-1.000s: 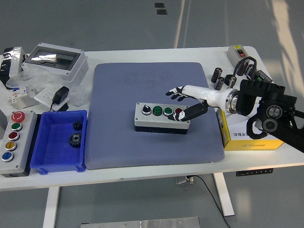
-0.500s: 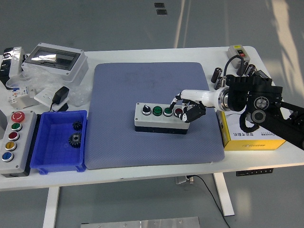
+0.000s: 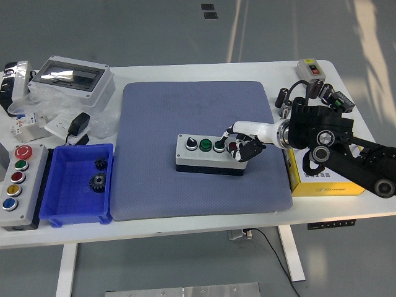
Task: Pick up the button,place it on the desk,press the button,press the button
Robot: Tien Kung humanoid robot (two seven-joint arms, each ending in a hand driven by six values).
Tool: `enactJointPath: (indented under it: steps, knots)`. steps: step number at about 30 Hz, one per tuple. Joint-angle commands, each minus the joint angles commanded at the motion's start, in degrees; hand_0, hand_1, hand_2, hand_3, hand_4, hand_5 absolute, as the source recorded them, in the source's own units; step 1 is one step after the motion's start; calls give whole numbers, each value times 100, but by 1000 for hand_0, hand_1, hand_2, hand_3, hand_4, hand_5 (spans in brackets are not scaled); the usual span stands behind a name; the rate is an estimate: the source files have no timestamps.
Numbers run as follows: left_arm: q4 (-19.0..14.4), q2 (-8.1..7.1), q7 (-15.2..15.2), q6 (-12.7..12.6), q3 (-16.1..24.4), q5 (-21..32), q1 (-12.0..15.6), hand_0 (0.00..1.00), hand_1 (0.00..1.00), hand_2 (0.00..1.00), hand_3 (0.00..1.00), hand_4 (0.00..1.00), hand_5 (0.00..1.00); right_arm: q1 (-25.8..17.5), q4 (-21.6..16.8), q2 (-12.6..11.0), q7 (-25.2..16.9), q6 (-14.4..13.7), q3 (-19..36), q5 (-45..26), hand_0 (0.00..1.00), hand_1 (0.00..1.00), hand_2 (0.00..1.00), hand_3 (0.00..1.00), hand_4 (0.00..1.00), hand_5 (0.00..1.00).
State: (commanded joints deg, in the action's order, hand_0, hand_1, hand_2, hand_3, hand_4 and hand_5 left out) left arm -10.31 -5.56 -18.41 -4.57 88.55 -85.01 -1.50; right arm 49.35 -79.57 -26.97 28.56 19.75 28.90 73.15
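In the head view, the right hand point(image 3: 242, 144) reaches in from the right and lies low over the right end of the button box point(image 3: 210, 153), which sits on the blue mat point(image 3: 201, 148) on the worktop point(image 3: 185, 216). Its fingers point(image 3: 230, 130) are curled and hold nothing; they touch the box top near the red button point(image 3: 233, 146). A second ago the fingers were spread and higher.

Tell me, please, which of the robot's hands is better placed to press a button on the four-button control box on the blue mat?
The right hand: its curled fingers sit over the red button end of the control box. No left hand is visible.
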Motion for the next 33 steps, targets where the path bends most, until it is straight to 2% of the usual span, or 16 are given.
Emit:
enactJointPath:
  steps: [5, 13, 16, 18, 23, 29, 31, 32, 33]
  knots:
    - [0, 2, 10, 3, -22, 22, -7, 634, 579, 534, 592, 594, 200, -27, 46, 27, -75, -109, -13, 9, 2, 72, 202, 773, 213, 100]
    - [0, 9, 10, -1, -37, 46, 21, 634, 579, 534, 592, 593, 198, -289, -544, -231, -220, 167, 905, -221, 2, 70, 201, 771, 214, 101]
    - [0, 16, 14, 1, -43, 52, 26, 634, 580, 533, 592, 593, 199, -552, -689, -283, -279, 184, 1289, -126, 2, 70, 199, 769, 219, 100]
    - [0, 29, 15, 2, -50, 55, 35, 634, 580, 533, 592, 593, 199, -816, -763, -214, -358, 85, 1605, 94, 2, 70, 199, 769, 219, 100]
    - [0, 94, 35, 8, -88, 83, 61, 634, 580, 533, 592, 594, 200, -1619, -656, 294, -878, -501, 2478, 572, 2, 68, 195, 756, 229, 100]
    - [0, 150, 66, 8, -84, 75, 96, 634, 579, 532, 591, 595, 199, -2775, -525, 1026, -2163, -1813, 3563, 274, 2, 69, 196, 752, 261, 119]
    - [0, 167, 69, 11, -71, 56, 104, 634, 579, 532, 591, 595, 199, -3103, -476, 1199, -2575, -2225, 3850, 261, 2, 69, 196, 752, 261, 119]
    - [0, 175, 71, 14, -69, 49, 107, 634, 579, 533, 591, 594, 200, -3247, -429, 1252, -2765, -2417, 3971, 265, 2, 67, 198, 732, 303, 150]
    - [0, 182, 73, 16, -63, 40, 109, 634, 579, 533, 591, 594, 200, -3410, -364, 1293, -3006, -2657, 4101, 262, 2, 67, 198, 732, 303, 150]
